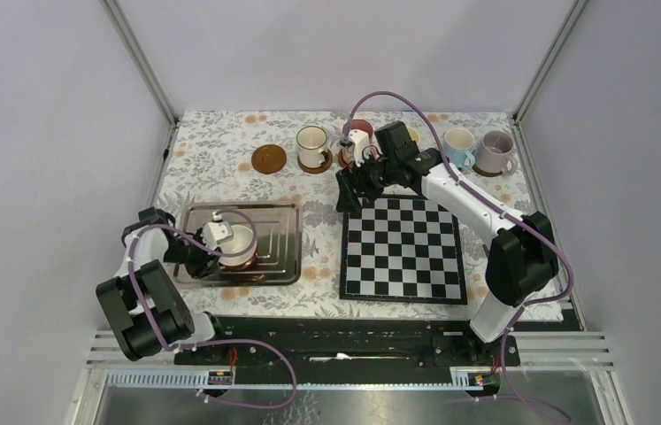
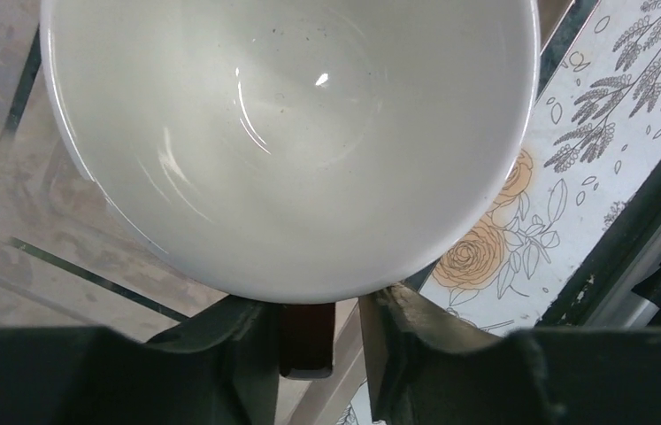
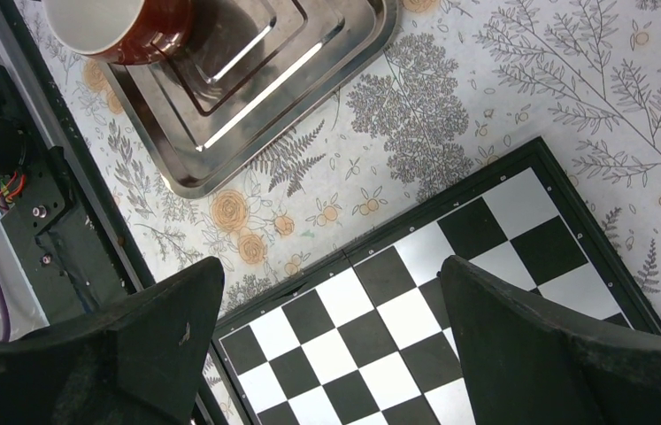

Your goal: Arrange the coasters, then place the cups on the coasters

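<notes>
The wide dark-red cup with a white inside stands on the metal tray. My left gripper is low beside it. The cup's dark handle lies between the fingers, against the left one, with a gap to the right one. My right gripper hangs open and empty over the chessboard's far-left corner. At the back, one coaster lies bare. A cream cup stands on another coaster. A pink patterned cup is half hidden by the right arm. Light-blue and lilac cups stand at the far right.
A black-and-white chessboard lies right of the tray on the floral cloth. The right wrist view shows the tray, the red cup and the black base rail. Frame posts stand at the back corners.
</notes>
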Motion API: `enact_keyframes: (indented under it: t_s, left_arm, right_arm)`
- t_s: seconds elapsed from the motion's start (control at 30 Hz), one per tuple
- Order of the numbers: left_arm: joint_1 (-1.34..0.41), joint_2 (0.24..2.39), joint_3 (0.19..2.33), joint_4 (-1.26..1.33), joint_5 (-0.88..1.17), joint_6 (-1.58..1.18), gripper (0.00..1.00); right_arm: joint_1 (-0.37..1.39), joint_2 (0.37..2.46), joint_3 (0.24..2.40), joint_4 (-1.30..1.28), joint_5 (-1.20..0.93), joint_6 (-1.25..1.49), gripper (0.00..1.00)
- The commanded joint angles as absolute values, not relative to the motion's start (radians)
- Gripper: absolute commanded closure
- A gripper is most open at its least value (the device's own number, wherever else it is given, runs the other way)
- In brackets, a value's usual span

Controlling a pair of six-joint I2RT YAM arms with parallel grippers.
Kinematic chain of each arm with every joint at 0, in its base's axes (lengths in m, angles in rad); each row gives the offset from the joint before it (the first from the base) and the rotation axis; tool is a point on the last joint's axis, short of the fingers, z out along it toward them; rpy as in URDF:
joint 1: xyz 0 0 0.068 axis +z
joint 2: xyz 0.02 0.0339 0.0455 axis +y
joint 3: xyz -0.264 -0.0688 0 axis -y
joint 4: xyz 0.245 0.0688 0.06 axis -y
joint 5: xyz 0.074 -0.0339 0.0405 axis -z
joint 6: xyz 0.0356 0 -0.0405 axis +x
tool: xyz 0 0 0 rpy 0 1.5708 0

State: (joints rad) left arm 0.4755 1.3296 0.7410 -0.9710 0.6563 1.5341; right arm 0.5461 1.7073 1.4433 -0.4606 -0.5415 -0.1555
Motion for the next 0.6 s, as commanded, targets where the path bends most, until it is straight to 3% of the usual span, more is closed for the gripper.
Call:
enact_keyframes:
  t_s: [0.0, 0.17, 0.23, 0.57]
  left_arm:
    - [0.469, 1.284, 0.718, -0.957, 0.738, 1.464, 0.67]
    - [0.469, 1.246, 0.712, -0.956, 0.728, 1.414, 0.94]
    - [0.469, 1.241, 0.723, -0.956, 0.728, 1.373, 1.0]
    - [0.469, 1.268, 0.985, -1.028, 0.902, 1.046, 1.0]
  right_arm:
    - [0.531, 1.654, 1.421, -0.425, -0.543, -0.129, 0.0]
    - [0.514, 1.643, 1.4, -0.433, -0.574, -0.13, 0.0]
    - [0.506, 1.63, 1.386, -0.438, -0.612, -0.14, 0.0]
    - [0.477, 1.522, 1.261, -0.433, -0.73, -0.205, 0.0]
